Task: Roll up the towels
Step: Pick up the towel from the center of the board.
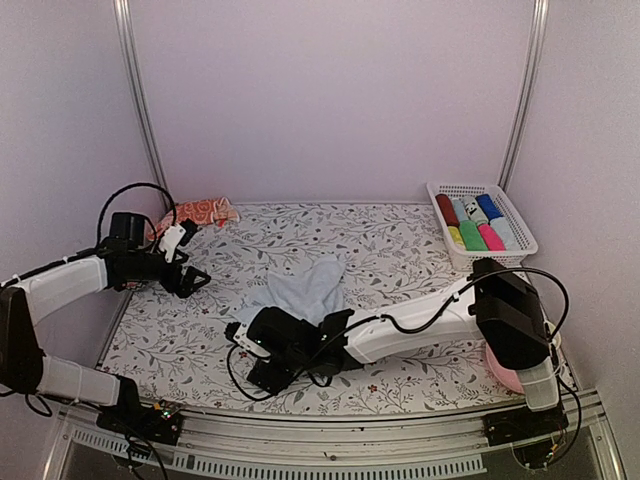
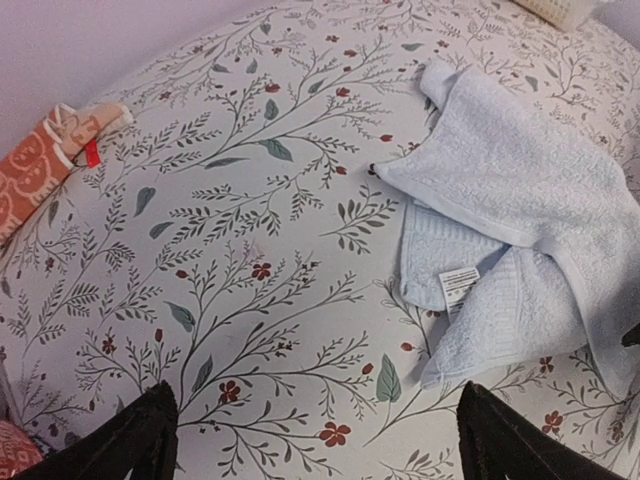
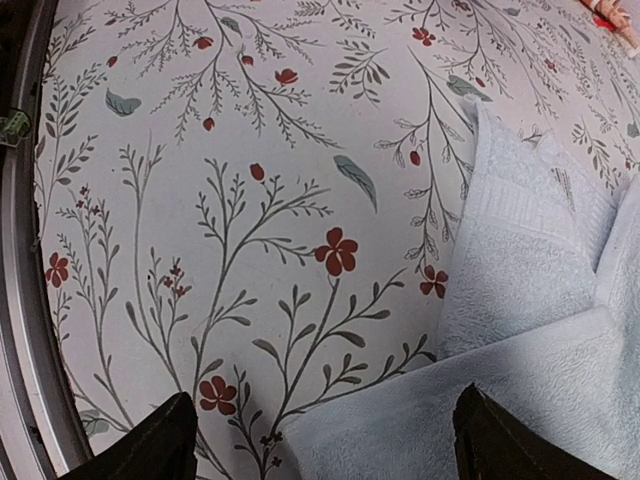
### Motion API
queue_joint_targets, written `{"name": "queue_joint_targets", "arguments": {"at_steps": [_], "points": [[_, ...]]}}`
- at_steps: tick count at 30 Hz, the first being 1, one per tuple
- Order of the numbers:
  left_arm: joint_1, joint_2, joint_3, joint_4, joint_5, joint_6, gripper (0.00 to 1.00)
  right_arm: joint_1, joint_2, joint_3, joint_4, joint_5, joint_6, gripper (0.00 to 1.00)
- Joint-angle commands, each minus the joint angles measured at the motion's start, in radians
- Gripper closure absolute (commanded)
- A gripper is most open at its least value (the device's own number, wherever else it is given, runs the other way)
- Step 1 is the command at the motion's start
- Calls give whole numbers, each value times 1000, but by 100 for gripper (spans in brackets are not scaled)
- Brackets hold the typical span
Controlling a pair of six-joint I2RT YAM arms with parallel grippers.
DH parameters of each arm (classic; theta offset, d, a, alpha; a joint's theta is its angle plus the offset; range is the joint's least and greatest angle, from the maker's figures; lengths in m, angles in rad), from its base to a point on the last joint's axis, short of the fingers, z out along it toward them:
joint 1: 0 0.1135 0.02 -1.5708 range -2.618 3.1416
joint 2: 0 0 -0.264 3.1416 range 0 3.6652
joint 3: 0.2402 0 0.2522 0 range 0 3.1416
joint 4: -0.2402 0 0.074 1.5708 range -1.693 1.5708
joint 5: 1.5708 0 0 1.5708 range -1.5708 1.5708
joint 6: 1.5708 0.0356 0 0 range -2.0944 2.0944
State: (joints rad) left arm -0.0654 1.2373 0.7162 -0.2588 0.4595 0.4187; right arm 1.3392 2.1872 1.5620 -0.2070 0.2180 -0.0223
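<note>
The light blue towel point(image 1: 300, 290) lies crumpled and partly folded over itself in the middle of the flowered table; its white label shows in the left wrist view point(image 2: 520, 230). The orange-red printed towel point(image 1: 200, 212) lies bunched at the back left point(image 2: 40, 165). My left gripper point(image 1: 192, 281) hovers left of the blue towel, open, with only bare table between its fingers point(image 2: 320, 450). My right gripper point(image 1: 248, 352) is low at the blue towel's near edge, open, and a corner of the towel point(image 3: 540, 300) lies between its fingers point(image 3: 320, 445).
A white basket point(image 1: 505, 215) at the back right holds several rolled towels in different colours. A pink object point(image 1: 505, 372) sits beside the right arm's base. The table's metal rail point(image 3: 25, 300) runs just beside the right gripper. Walls enclose the back and sides.
</note>
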Motion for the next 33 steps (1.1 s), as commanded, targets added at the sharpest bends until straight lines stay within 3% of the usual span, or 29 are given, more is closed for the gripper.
{"name": "queue_joint_targets", "arguments": {"at_steps": [1,17,27,33], "points": [[42,-41,-37,43,18,-11,3,-12,22,25,-56,-40,100,13],[47,-79,-57,71,-4,-26,3,-30,82,-3,-69,-72,166,37],[47,-88,-61,81,2,-28,3,-54,63,-19,-78,-104,195,94],[47,-84,-66,88,29,-14,3,-54,-43,-21,-113,-51,170,98]]}}
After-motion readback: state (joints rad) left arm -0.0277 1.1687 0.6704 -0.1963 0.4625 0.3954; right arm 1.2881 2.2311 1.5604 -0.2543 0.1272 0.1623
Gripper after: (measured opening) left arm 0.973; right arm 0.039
